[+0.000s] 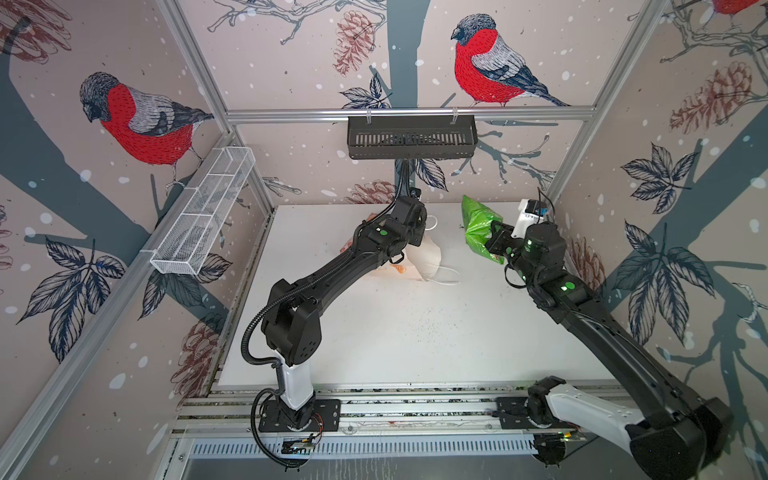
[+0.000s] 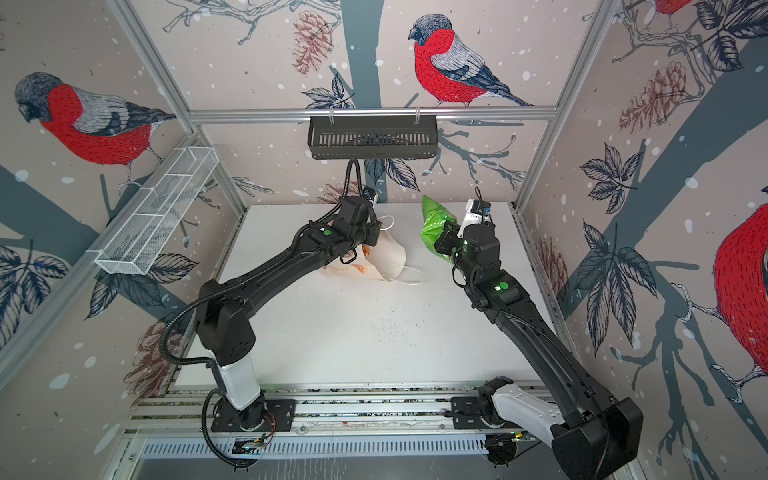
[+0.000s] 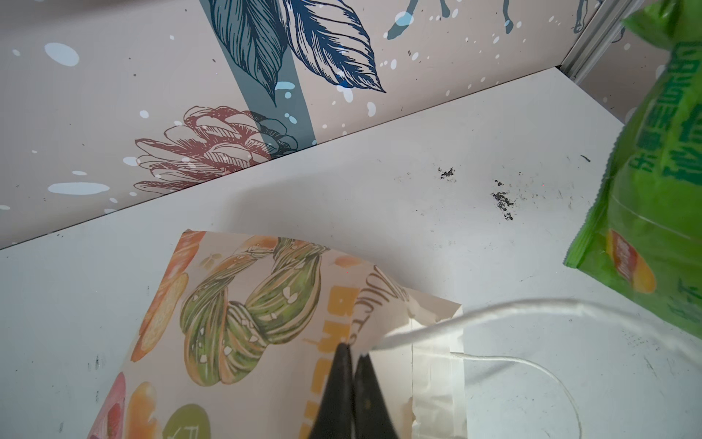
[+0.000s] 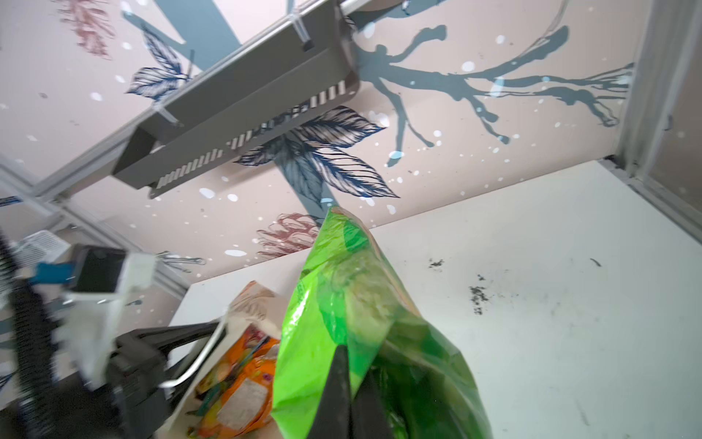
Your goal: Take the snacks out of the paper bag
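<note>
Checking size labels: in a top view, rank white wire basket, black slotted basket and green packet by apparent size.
1. white wire basket
2. black slotted basket, close behind, so that order is unsure
3. green packet, clearly smallest

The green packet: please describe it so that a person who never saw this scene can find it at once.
Find the white table below the black slotted basket on the back wall. Right of the cream paper bag, the right claw holds the green packet above the table. It alone is bright green, glossy and crinkled.
</note>
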